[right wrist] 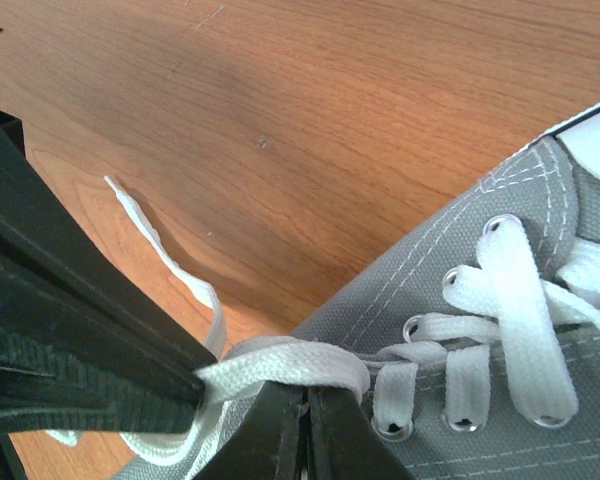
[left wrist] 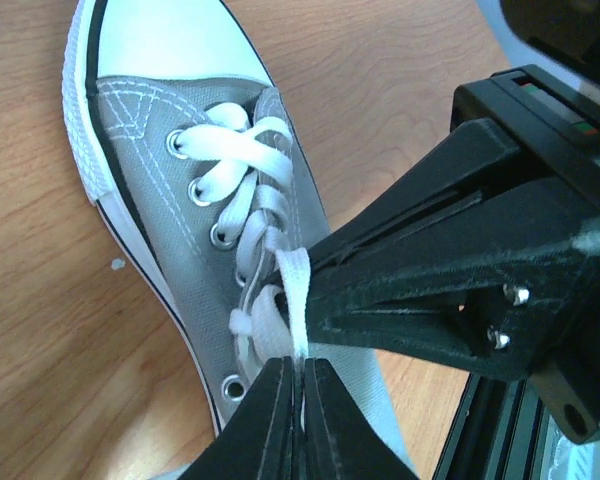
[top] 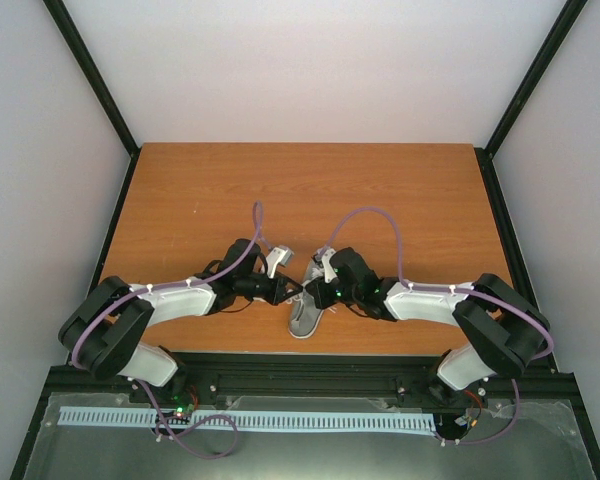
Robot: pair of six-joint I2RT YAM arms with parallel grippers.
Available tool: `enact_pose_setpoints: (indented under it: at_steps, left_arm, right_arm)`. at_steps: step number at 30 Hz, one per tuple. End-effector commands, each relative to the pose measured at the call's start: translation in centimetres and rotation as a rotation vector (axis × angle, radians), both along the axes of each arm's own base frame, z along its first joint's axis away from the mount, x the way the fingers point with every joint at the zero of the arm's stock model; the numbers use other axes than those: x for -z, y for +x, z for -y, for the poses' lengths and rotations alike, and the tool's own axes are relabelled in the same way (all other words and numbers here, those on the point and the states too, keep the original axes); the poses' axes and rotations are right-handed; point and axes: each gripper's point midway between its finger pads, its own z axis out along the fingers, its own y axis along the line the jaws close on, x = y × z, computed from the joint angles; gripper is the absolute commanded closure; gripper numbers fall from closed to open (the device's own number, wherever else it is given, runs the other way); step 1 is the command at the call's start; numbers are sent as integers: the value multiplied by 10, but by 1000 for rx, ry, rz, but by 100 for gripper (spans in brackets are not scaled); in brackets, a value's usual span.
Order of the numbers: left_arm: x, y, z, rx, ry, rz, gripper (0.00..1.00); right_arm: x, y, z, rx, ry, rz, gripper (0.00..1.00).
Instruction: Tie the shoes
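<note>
The grey canvas shoe (top: 302,320) with white toe cap lies near the table's front edge, toe away from that edge. In the left wrist view the shoe (left wrist: 170,210) fills the left side. My left gripper (left wrist: 300,375) is shut on a white lace (left wrist: 298,300) that runs taut up from its tips. The right gripper's black fingers (left wrist: 400,260) meet that same strand just above. In the right wrist view my right gripper (right wrist: 305,400) is shut, with the lace (right wrist: 280,365) folded over its tips. The left gripper's fingers (right wrist: 70,360) hold the strand's other side. Both grippers (top: 283,290) (top: 317,293) meet over the shoe.
A loose lace end (right wrist: 150,225) trails over the wooden table (top: 310,190) beside the shoe. A black rail (left wrist: 490,440) runs along the near edge just in front of the shoe. Grey enclosure walls stand on three sides.
</note>
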Motion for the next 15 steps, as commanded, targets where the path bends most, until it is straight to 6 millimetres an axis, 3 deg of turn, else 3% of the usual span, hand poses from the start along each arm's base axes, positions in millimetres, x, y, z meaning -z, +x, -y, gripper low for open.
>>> enact_pose_setpoints:
  at_steps: [1,9,12,15]
  left_arm:
    - [-3,-1,2,9,6,10,89]
    - [-49,19,-4,-116,-14,74,58]
    - [-59,31,-10,-176,5,53,54]
    - [-54,41,-13,-200,35,-20,56]
  right_arm:
    - [-2,2,5,46,21,23,97]
    - [7,-2,6,34,7,4,97]
    - [7,-3,7,33,8,4,97]
    - [8,-3,7,29,8,2,97]
